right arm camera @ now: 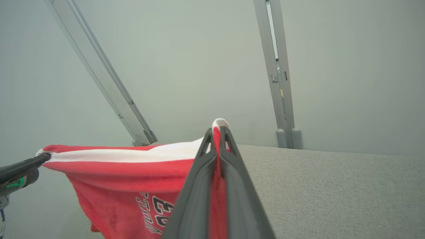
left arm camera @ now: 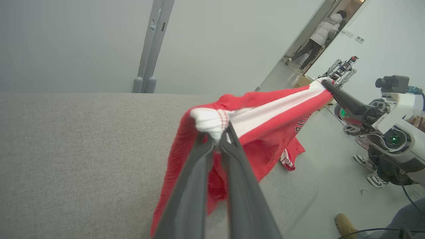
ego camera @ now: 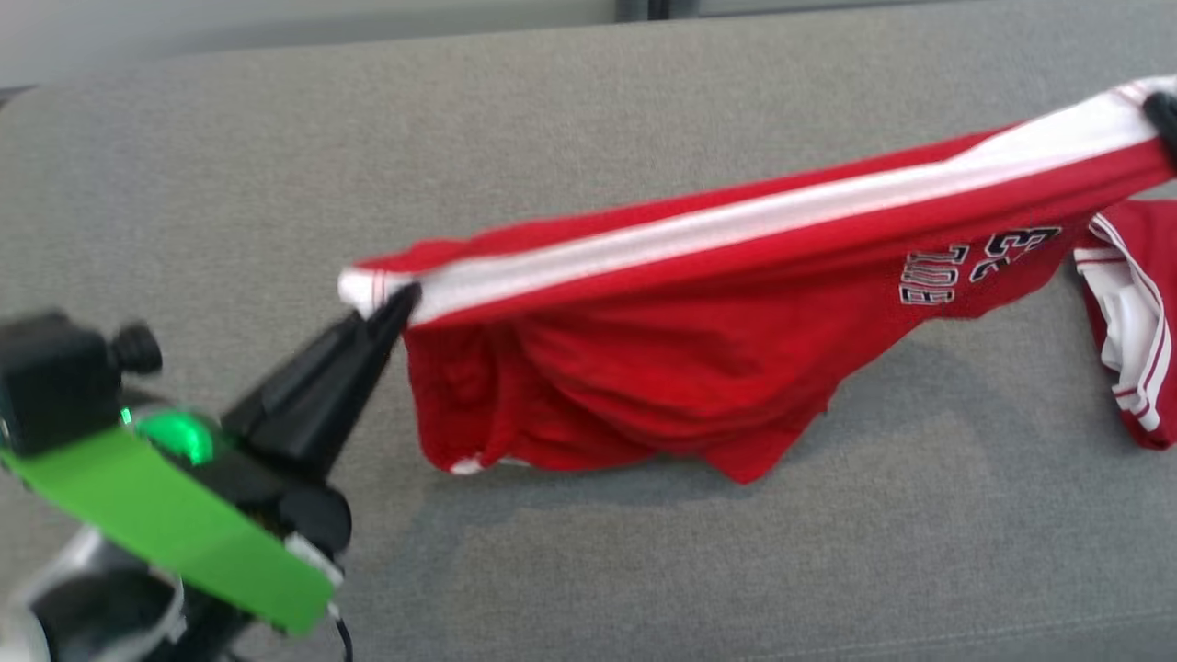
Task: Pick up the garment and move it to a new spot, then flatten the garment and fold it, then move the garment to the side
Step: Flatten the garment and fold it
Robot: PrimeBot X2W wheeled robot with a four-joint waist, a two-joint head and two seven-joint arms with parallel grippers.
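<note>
Jersey: the red basketball jersey (ego camera: 699,368) is hanging stretched between the two grippers, its white band pulled taut along the top and its loose lower folds sagging toward the grey surface (ego camera: 230,165).
Left gripper: the left gripper (ego camera: 405,299) is pinching the jersey's bunched white corner, fingers pressed together on the cloth.
Right gripper: the right gripper (ego camera: 1160,115) is clamping the opposite white-trimmed end at the head view's right edge.
Flap: a red flap with white striped trim (ego camera: 1126,349) is drooping below that end.
Room: the surface is stretching wide to the left and beyond, ending at a pale wall.
Texture: the surface is showing a fine woven grain; the jersey is looking soft, with black-and-white lettering.
</note>
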